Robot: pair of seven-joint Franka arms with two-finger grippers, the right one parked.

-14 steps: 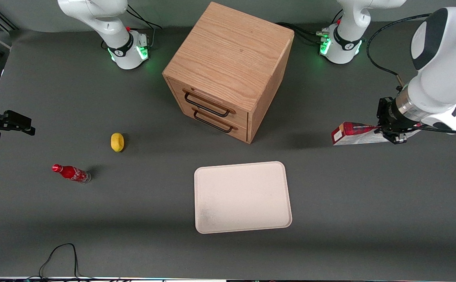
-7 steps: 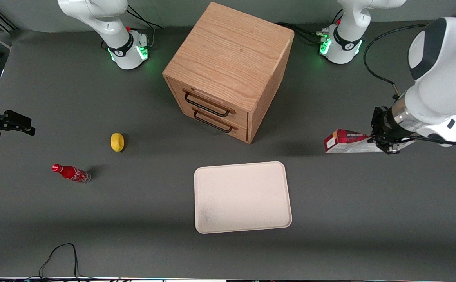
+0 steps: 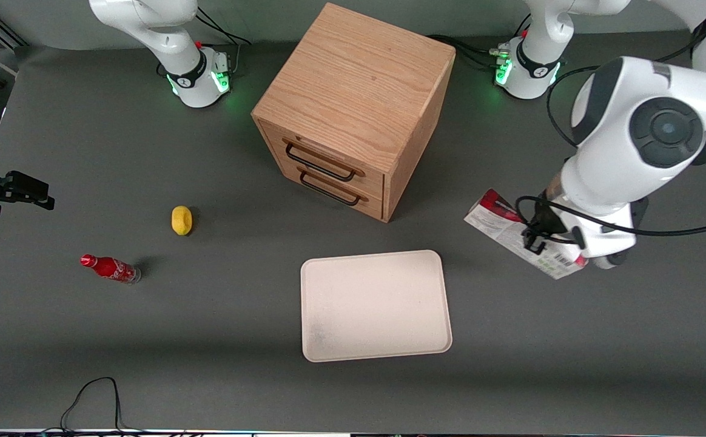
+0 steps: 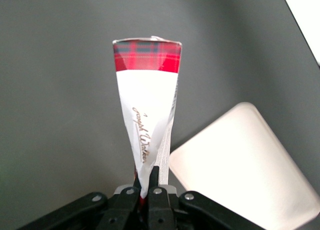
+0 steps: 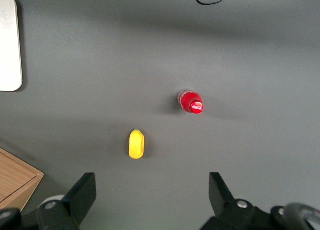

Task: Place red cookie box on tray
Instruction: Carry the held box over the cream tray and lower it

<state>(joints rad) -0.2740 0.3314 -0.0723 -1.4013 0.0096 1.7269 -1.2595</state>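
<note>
The gripper (image 4: 148,184), clamped tight on the red cookie box (image 4: 147,106), holds it above the surface near the tray (image 3: 376,305)

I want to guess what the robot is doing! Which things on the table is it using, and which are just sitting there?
Part of the job:
- red cookie box, pinched in the tool, held above the table
- tray, nothing on it yet

Just lying about:
- wooden cabinet
- yellow lemon
- small red soda bottle
</note>
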